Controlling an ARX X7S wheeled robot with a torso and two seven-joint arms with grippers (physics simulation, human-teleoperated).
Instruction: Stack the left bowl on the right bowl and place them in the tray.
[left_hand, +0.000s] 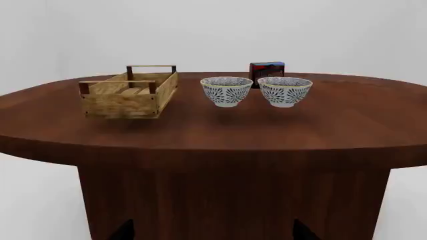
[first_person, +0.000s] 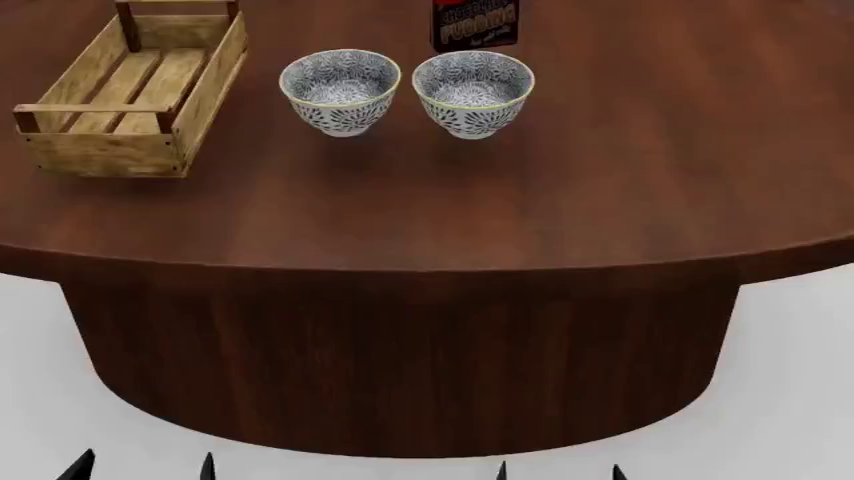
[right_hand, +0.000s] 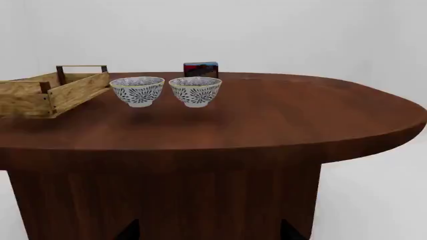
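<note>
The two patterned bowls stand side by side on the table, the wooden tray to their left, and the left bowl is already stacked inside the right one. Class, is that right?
Not quite. The left bowl is not stacked: it stands on the table beside the right bowl, as the head view shows. The wooden tray is indeed to their left.

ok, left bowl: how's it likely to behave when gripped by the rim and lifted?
The left bowl looks rigid, like glazed ceramic, so probably stiff but slick at the rim. Its body narrows to a small foot, so a sideways push may tip or slide it on the smooth table. The right bowl sits close by, so a nudge could knock them together.
</note>
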